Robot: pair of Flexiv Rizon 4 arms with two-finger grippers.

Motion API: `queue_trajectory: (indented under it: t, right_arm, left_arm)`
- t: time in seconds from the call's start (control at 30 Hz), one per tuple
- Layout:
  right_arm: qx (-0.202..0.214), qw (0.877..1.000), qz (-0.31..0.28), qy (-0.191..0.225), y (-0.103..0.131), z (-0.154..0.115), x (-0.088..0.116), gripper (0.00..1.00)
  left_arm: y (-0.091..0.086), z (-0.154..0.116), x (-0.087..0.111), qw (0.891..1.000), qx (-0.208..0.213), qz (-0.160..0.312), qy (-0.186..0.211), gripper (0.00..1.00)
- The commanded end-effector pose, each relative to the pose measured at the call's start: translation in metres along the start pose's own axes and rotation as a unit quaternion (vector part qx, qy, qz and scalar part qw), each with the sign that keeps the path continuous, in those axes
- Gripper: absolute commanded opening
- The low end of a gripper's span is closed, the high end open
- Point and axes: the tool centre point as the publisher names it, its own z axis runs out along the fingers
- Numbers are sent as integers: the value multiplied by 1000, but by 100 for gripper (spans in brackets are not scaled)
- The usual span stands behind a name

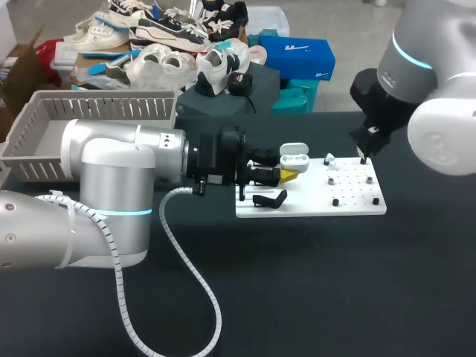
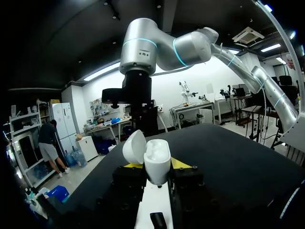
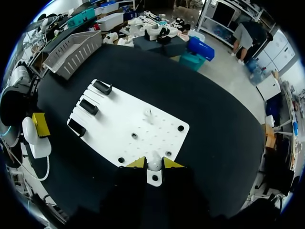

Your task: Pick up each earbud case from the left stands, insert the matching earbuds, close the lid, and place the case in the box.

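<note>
Earbud case, lid tipped open and mouth up, stands clamped in the left gripper over the white board's left end. The matching earbud looks pinched in the right gripper's narrow fingers at the far right corner, well apart from the case. I reckon it has to be carried leftward across the board.

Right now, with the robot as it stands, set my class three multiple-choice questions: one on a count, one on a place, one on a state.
1. How many black stands are on the white board? A one; B three; C five.
2. Where is the white case? A on a stand; B flat on the board; C in the left end effector.
3. The case's lid is: A open; B shut; C missing.
Answers: B, the right wrist view shows three; C, it is gripped there; A, the lid tilts back.
</note>
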Motion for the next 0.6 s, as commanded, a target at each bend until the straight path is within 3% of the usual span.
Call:
queue_trajectory:
  t: [0.03, 0.33, 0.6]
  right_arm:
    - [7, 1000, 7, -3, 2, -1, 4, 0]
    - [-26, 999, 25, -10, 10, 1, 3, 0]
    - [-22, 999, 41, 2, 8, 3, 5, 0]
  left_arm:
    - [1, 0, 0, 1000, 1, 0, 0, 0]
    - [1, 0, 0, 1000, 1, 0, 0, 0]
    - [1, 0, 0, 1000, 1, 0, 0, 0]
